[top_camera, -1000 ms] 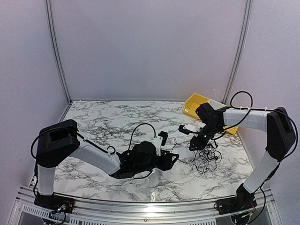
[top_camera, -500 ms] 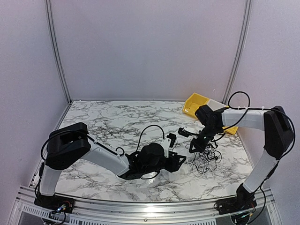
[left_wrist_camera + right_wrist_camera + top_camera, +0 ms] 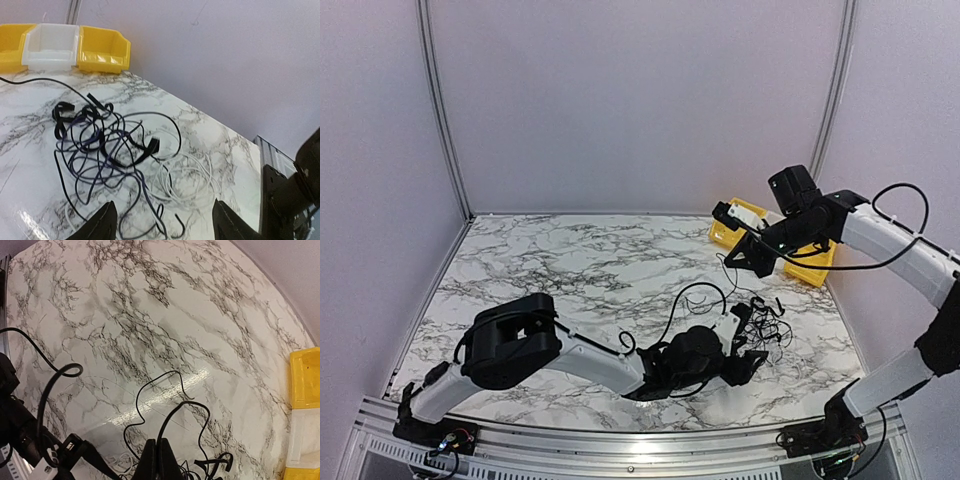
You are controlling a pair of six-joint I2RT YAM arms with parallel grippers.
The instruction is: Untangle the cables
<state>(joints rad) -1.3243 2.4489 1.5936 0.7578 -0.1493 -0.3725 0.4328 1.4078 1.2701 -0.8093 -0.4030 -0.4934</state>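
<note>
The cables [image 3: 766, 325] lie in a loose black tangle on the marble table, right of centre. In the left wrist view the cables [image 3: 100, 145] are spread just ahead of my fingers, with a thin white cable [image 3: 187, 180] coiled beside them. My left gripper [image 3: 750, 362] is low at the tangle's near edge, open and empty [image 3: 165, 222]. My right gripper [image 3: 734, 266] is raised above and behind the tangle. It is shut [image 3: 157, 460] on one black strand [image 3: 186, 407], which hangs down to the tangle.
Yellow bins [image 3: 817, 270] and a white bin [image 3: 52, 45] stand at the table's back right corner. The left arm lies long and low across the near middle of the table. Booth walls close in the table's back and sides.
My right gripper has risen up and back from the tangle with a strand in its jaws. My left arm has stretched right until its gripper reaches the tangle's near edge.
</note>
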